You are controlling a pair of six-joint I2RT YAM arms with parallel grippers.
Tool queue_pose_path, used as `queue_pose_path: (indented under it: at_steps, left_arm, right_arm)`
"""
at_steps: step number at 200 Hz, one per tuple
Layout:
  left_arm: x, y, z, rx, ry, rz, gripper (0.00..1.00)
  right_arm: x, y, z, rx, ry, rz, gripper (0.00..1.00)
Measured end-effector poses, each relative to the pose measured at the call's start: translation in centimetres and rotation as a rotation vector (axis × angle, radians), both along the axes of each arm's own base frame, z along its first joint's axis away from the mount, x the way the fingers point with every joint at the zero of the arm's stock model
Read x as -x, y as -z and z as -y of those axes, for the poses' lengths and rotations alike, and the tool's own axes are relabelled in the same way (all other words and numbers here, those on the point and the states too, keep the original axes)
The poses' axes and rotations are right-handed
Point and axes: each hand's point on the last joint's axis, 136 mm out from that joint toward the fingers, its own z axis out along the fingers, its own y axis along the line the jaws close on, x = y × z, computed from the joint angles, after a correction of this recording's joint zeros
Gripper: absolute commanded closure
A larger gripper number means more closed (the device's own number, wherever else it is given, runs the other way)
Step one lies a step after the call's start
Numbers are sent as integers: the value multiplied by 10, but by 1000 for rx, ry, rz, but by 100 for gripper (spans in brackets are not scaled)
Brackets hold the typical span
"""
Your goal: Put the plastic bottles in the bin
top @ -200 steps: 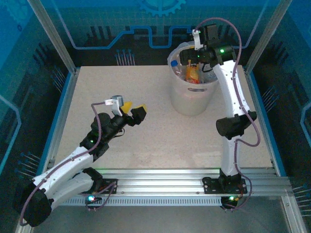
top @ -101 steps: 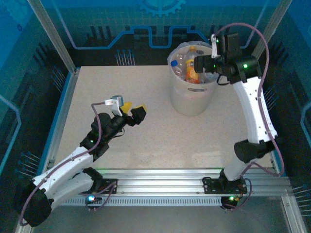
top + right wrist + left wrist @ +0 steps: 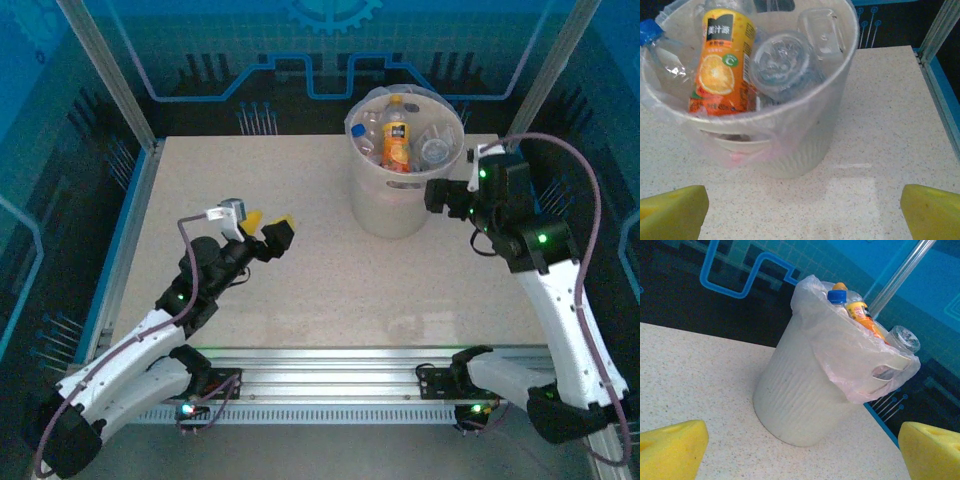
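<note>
Overhead view of the desk [image 3: 300, 290] with the bin [image 3: 405, 190] standing upright near its far edge, right of centre. The plastic bottles are gathered inside the bin, and their tops and bases show at the rim. An orange-labelled bottle [image 3: 397, 143] stands roughly upright in the middle of the load. A blue-capped bottle [image 3: 359, 131] leans against the left wall, and a clear bottle [image 3: 435, 150] lies to the right with its round end turned upward. The left pincer [image 3: 268, 224] hangs above the desk well to the left of the bin, jaws spread wide and holding nothing. In the left wrist view its yellow pads [image 3: 670, 447] sit at the two lower corners with bare desk between them. Beyond them is the bin [image 3: 805, 390], and a thin film liner [image 3: 840, 355] is draped over its rim and one handle cut-out. The right pincer [image 3: 440, 197] is just beside the bin's right wall and faces it, fully parted and empty. In the right wrist view its pads [image 3: 670, 210] frame the bin [image 3: 790, 140] from the lower corners, apart from it. The orange-labelled bottle [image 3: 720, 65], with an orange-fruit picture on its label, rests against the near wall beside the clear bottle [image 3: 782, 62].
</note>
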Motion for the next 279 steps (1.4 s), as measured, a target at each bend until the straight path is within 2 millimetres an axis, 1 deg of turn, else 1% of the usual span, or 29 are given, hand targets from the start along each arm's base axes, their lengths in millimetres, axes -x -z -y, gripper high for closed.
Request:
queue_pose_path:
  at_steps: [20, 59, 73, 103, 119, 133, 178, 226, 251, 279]
  left_arm:
    - [3, 1, -5, -8, -19, 4, 1]
    - [9, 11, -18, -45, -64, 2, 1]
    - [10, 12, -23, -60, -84, 4, 1]
    - [13, 18, -34, -97, -130, 10, 1]
    - [15, 24, -41, -120, -156, 10, 1]
    - [17, 31, -46, -139, -178, 9, 1]
    - [22, 52, -71, -208, -285, 3, 1]
    - [23, 60, -101, -283, -438, 4, 1]
    - [22, 77, -118, -332, -505, -22, 1]
    - [16, 98, -145, -372, -602, -82, 1]
  right_arm:
    - [12, 17, 5, -6, 15, 9, 0]
    - [33, 57, 21, -4, 80, 5, 0]
    - [37, 72, 27, -2, 111, 5, 0]
    - [45, 109, 39, 16, 172, -9, 0]
    - [49, 128, 44, 29, 200, -17, 0]
    - [50, 139, 49, 36, 221, -12, 0]
    - [46, 161, 58, 50, 276, 12, 0]
    - [38, 182, 59, 77, 265, 27, 0]
    - [35, 189, 58, 94, 251, 35, 0]
    - [32, 196, 57, 110, 228, 48, 0]
